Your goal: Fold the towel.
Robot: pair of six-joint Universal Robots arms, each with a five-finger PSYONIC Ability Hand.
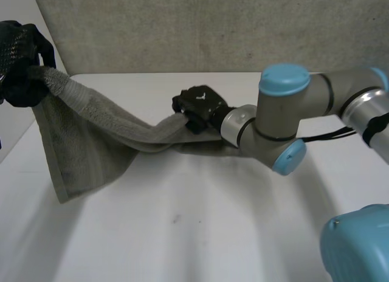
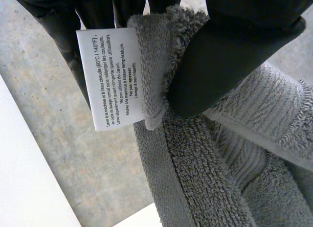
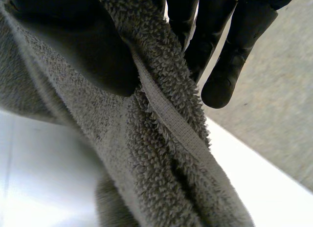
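Basically, left hand (image 1: 21, 63) pinched towel (image 1: 91, 136) corner w/ care label (image 2: 110, 78), raised off table (image 1: 182, 233); right hand (image 1: 197, 104) clamped on opposite end, low nr table middle, towel stretched btwn them, sagging.

You see one towel (image 1: 91, 136), one counter (image 1: 182, 233) and one white care label (image 2: 111, 78) with printed lines on the towel's edge. You count two robot hands: the left robot hand (image 1: 21, 63) and the right robot hand (image 1: 197, 106).

left hand (image 1: 21, 66) raised, right hand (image 1: 197, 106) low, both pinching thumb against fingers
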